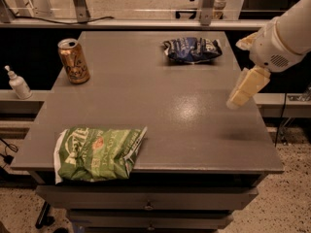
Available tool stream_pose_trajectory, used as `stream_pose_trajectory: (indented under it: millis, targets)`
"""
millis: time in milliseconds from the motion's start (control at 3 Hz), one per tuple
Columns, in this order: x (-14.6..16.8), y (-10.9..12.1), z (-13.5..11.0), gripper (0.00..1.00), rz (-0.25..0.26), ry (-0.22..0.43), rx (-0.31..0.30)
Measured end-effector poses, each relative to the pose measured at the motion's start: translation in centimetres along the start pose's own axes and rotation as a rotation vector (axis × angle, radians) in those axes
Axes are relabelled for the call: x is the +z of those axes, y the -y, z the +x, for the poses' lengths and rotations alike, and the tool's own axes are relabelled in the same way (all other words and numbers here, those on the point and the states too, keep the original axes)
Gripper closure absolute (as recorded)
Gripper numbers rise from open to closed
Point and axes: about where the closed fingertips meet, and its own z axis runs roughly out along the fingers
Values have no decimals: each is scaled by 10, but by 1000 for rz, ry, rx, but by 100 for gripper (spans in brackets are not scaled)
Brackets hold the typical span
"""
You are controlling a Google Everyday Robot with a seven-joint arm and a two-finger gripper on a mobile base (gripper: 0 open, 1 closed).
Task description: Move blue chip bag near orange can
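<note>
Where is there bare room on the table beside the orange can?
The wide patch between the orange can and the blue chip bag is bare. The green chip bag fills the front left corner; the gripper hangs over the right edge.

Nothing can be read for certain. The orange can (74, 61) at the far left bears dark script, the blue chip bag (193, 49) at the far side has white lettering, and the green bag (97, 152) at the near left has pale print, none of it legible. The gripper (245, 87) hangs over the right edge of the table (184, 120).
</note>
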Motion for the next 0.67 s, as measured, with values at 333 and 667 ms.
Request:
stream_pose_trajectory:
  millis: [333,667]
  targets:
    - [23,47,-1,0,82,66,20]
    - [43,86,-4,0,143,121,39]
